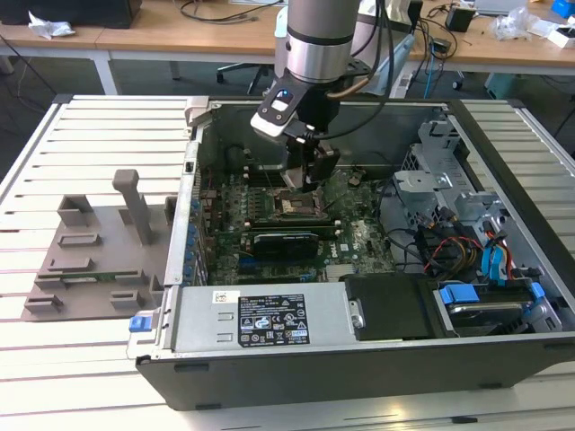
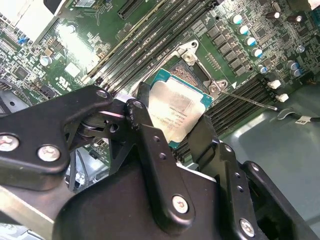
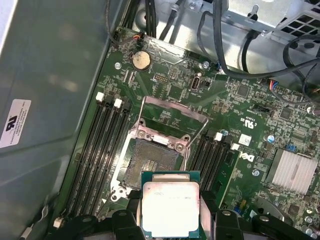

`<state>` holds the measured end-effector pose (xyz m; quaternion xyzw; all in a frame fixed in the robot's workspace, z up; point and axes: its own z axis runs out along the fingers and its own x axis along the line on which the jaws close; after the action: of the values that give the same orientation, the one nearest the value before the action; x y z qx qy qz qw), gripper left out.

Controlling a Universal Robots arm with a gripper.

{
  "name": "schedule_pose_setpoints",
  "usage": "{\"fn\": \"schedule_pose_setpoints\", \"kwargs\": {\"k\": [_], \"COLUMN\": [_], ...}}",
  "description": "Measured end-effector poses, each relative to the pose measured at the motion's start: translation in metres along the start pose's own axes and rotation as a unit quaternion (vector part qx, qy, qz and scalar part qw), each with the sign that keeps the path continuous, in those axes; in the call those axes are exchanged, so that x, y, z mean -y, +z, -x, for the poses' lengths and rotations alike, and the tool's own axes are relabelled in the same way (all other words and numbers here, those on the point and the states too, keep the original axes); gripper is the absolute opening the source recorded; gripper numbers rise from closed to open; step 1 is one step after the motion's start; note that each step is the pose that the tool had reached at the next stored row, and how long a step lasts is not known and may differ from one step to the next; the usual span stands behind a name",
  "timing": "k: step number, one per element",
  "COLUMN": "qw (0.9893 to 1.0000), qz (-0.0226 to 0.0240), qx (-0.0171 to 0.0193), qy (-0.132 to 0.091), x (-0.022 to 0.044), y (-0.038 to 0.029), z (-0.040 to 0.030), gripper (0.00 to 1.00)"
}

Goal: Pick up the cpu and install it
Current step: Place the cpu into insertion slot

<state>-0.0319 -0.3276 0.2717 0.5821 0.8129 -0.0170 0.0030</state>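
Pinches the cpu [image 2: 176, 105] in the end effector [image 2: 172, 116], with black fingers [image 2: 145, 120] pressed against two opposite edges of the chip. Holds it flat, silvery lid facing both wrist cameras, a thin green rim showing around the metal. Hangs it low over the motherboard [image 3: 230, 107], right at the open socket [image 3: 152, 162]; in the first wrist view, overlaps only the socket's near edge and leaves most of the contact field bare. Cannot tell whether chip and socket touch.

Around the socket: a metal load frame [image 3: 160, 138] standing raised at the far edge, a thin wire lever [image 2: 247, 99] angled out to one side, and rows of black memory slots [image 3: 97, 145] along both flanks. Beyond the raised frame, a round coin battery [image 3: 141, 60]; well apart from the socket, a finned silver heatsink [image 3: 292, 170].

In the exterior view, reaches down with the grey arm [image 1: 314, 36] into an open computer case [image 1: 359, 368] lying on a white slatted surface [image 1: 90, 135]. Inside the case: a labelled power supply [image 1: 269, 319] along the near wall, a long black card [image 1: 286, 241] between it and the socket, and a metal drive cage [image 1: 440, 180] toward the exterior view's right. On the surface at the exterior view's left, just beside the case, a grey fixture [image 1: 90, 251] with an upright post.
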Motion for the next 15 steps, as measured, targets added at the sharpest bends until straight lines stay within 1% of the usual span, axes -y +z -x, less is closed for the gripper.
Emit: {"fn": "schedule_pose_setpoints", "kwargs": {"k": [5, 14, 15], "qw": [1.0, 0.9995, 0.999], "qz": [-0.0002, -0.0008, -0.0012], "qx": [-0.0003, -0.0008, -0.001], "qy": [0.01, 0.032, 0.045], "x": [0.0, 0.0, 0.0], "y": [0.0, 0.0, 0.0], "z": [0.0, 0.0, 0.0], "gripper": [0.55, 0.55, 0.55]}}
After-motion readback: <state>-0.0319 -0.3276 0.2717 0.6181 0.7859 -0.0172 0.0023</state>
